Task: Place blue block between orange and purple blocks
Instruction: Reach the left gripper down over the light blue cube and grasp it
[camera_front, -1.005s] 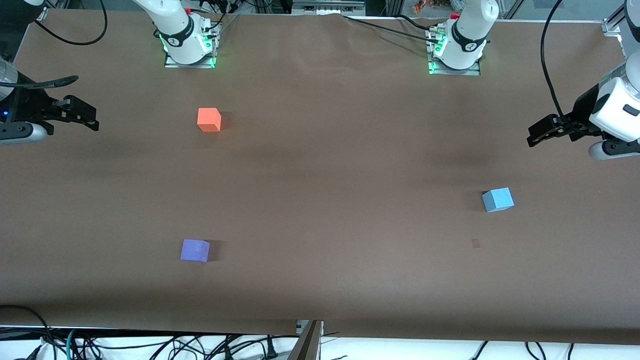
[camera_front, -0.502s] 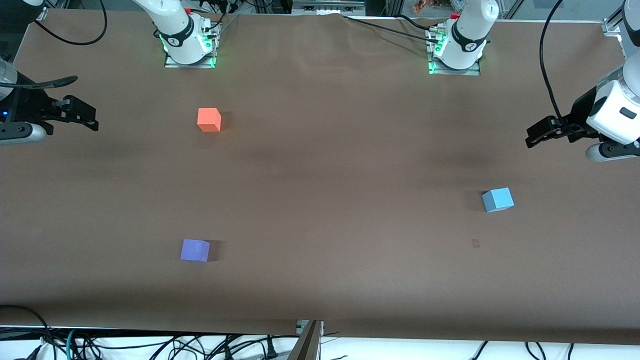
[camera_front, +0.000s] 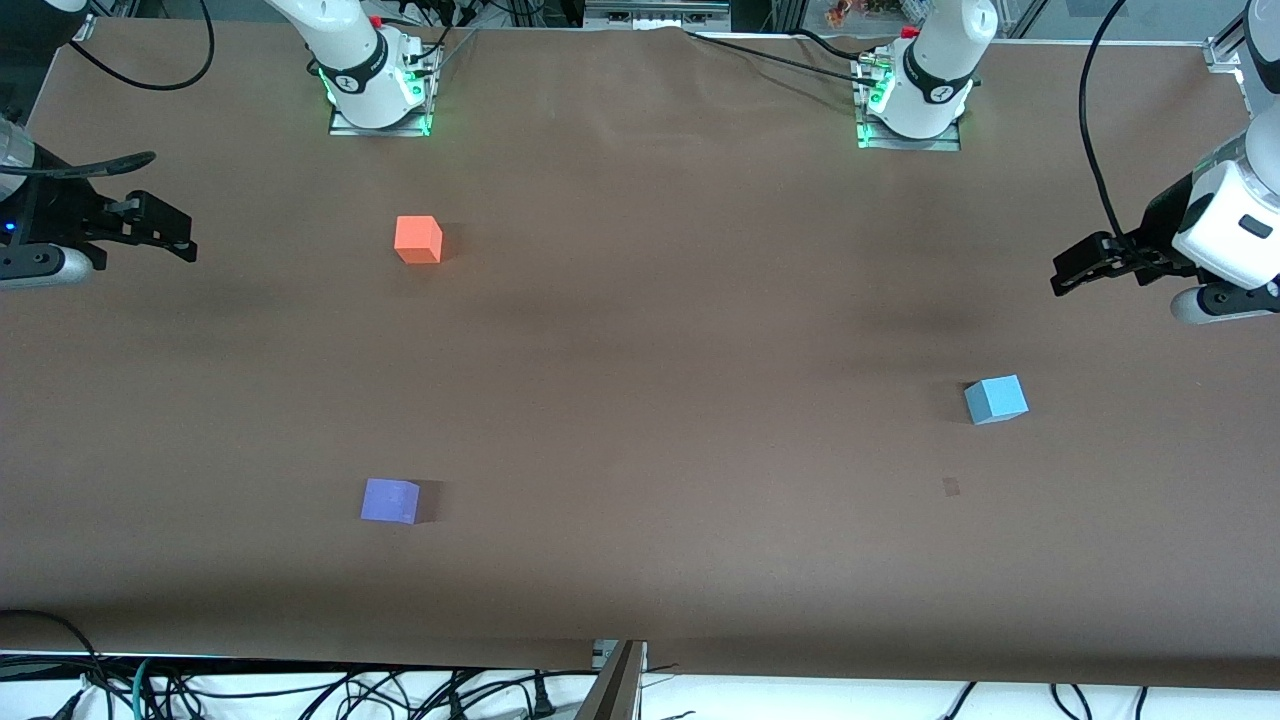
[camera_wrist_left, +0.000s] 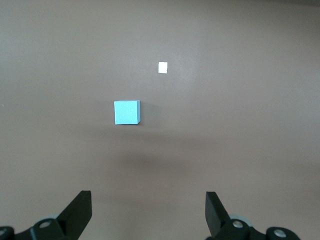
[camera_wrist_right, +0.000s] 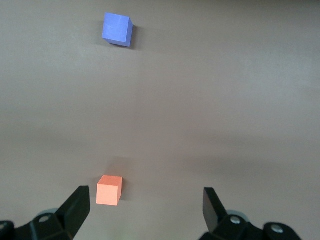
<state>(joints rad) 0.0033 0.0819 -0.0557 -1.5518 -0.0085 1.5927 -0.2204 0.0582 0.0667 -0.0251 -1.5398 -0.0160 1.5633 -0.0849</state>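
Note:
The blue block (camera_front: 996, 399) sits on the brown table toward the left arm's end; it also shows in the left wrist view (camera_wrist_left: 126, 112). The orange block (camera_front: 418, 240) sits near the right arm's base and shows in the right wrist view (camera_wrist_right: 109, 190). The purple block (camera_front: 390, 500) lies nearer the front camera than the orange one and shows in the right wrist view (camera_wrist_right: 117, 29). My left gripper (camera_front: 1066, 274) hangs open and empty above the table's end. My right gripper (camera_front: 180, 240) is open and empty at the other end.
A small pale paper scrap (camera_front: 951, 487) lies on the table a little nearer the front camera than the blue block, also in the left wrist view (camera_wrist_left: 162, 67). Cables (camera_front: 300, 690) hang along the table's front edge.
My left gripper has stayed in place since the earliest frame. The blocks and the right arm have not moved.

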